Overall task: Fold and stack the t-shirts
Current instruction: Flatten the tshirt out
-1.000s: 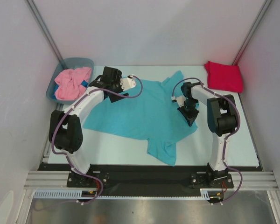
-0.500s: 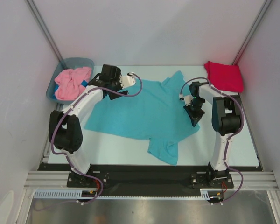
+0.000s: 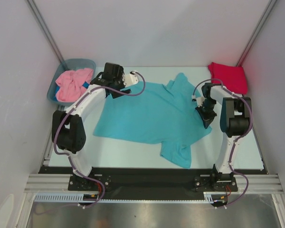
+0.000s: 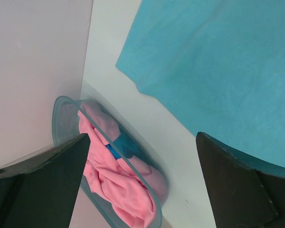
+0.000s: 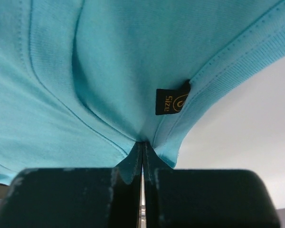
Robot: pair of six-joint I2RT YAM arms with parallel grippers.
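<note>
The turquoise t-shirt (image 3: pixel 152 114) lies spread over the middle of the table, a sleeve toward the front. My right gripper (image 3: pixel 207 118) is shut on its right edge. The right wrist view shows the jaws (image 5: pixel 142 161) pinching the turquoise cloth (image 5: pixel 109 61) at the collar, beside a black size label (image 5: pixel 171 100). My left gripper (image 3: pixel 110 80) is open and empty at the shirt's back left edge (image 4: pixel 218 71). The pink t-shirt (image 3: pixel 73 84) lies crumpled in the tub and shows between my left fingers (image 4: pixel 114 185). The crimson t-shirt (image 3: pixel 228 77) lies folded at the back right.
The grey-blue plastic tub (image 3: pixel 80 61) stands at the table's back left corner against the left wall, and its rim (image 4: pixel 61 109) is close under my left gripper. White walls enclose the table on three sides.
My right gripper has moved to the right with the collar and dragged the whole turquoise shirt that way. My left gripper has shifted slightly toward the back.
</note>
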